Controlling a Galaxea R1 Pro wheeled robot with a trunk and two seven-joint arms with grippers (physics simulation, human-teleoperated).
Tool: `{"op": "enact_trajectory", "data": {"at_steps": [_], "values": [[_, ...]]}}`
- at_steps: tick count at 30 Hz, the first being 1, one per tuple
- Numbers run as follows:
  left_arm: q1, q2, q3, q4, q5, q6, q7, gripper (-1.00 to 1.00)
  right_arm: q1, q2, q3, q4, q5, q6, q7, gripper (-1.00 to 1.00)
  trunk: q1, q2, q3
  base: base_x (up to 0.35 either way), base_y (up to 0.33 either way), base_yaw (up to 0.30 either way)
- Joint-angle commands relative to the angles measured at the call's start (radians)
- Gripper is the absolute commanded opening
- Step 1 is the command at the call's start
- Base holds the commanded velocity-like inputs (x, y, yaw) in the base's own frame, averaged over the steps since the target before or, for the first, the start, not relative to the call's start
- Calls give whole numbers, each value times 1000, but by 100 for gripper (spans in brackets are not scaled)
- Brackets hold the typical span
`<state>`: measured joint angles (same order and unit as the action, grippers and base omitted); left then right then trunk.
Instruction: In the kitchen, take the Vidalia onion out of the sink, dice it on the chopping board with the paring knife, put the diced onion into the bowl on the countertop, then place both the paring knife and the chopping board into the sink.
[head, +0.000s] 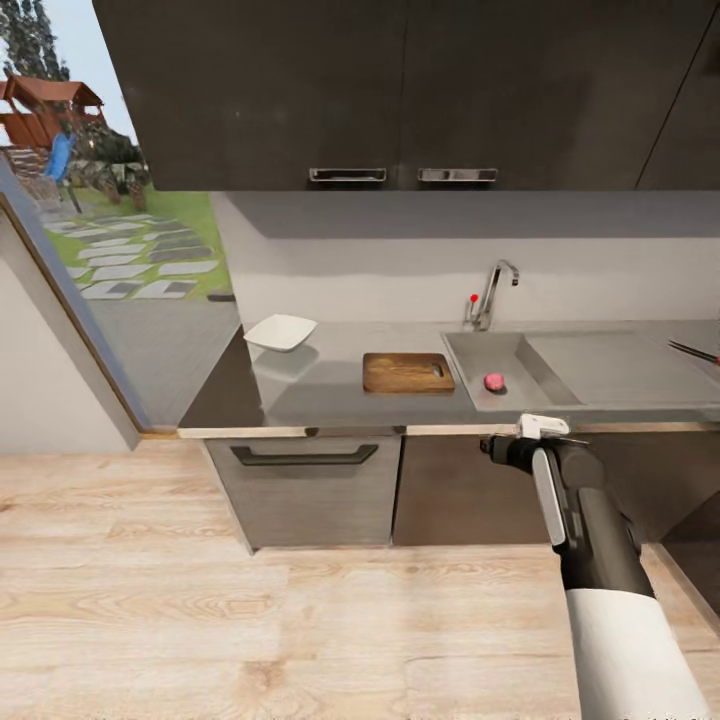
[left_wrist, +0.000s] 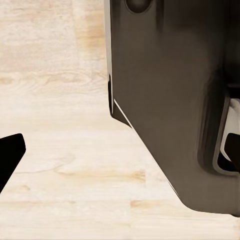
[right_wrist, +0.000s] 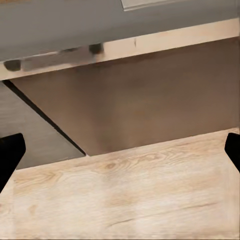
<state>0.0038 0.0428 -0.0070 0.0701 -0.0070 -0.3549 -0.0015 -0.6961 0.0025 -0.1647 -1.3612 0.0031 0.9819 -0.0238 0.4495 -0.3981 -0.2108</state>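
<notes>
Currently the robot stands on the light wood floor (head: 200, 620) facing the countertop (head: 340, 395), with the right arm (head: 590, 540) raised in front of the cabinet fronts (head: 460, 490) below the sink (head: 470, 350). The right gripper (head: 542, 427) sits just short of the countertop edge in the head view; in the right wrist view its two dark fingertips (right_wrist: 10, 155) sit at opposite edges of the frame, so the jaws are spread wide with nothing between them, and beyond them are the cabinet front and counter lip. The Vidalia onion (head: 494, 381) lies on the basin floor, near its front wall, below the chrome faucet (head: 494, 290). The chopping board (head: 407, 372) lies flat on the countertop just left of the basin, slot handle toward the sink. The white bowl (head: 280, 332) rests on the countertop farther left and back, well apart from the board. The paring knife (head: 694, 351) lies at the right edge of the head view, beyond the drainboard (head: 610, 365); only its red handle and part of the dark blade are in frame. In the left wrist view two dark fingertips show at opposite edges of the frame, beside a large dark part of the robot's body (left_wrist: 170, 100); that pincer is wide open.
</notes>
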Motion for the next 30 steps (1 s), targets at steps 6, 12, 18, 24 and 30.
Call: {"op": "enact_trajectory", "data": {"at_steps": [6,12,18,24,30], "values": [[-1,0,-1,2,-1,-4,0,100,-1,-7,3,169,1,-35,0,100,0,-2,-2,-9,0,0],[-1,0,0,2,-1,-4,0,100,-1,-17,4,444,3,-266,3,100,0,-2,-2,-1,0,0],[-1,-3,3,-9,-1,-3,0,100,-1,-23,4,990,144,-793,1,100,0,-2,-2,0,0,0],[-1,-13,5,-50,-1,-1,0,100,24,-46,4,1293,261,-1215,-2,100,0,-2,-2,0,-3,0],[-1,-25,5,-147,0,2,1,100,175,-85,0,1339,275,-1408,2,100,0,-2,-2,20,-68,0]]}}
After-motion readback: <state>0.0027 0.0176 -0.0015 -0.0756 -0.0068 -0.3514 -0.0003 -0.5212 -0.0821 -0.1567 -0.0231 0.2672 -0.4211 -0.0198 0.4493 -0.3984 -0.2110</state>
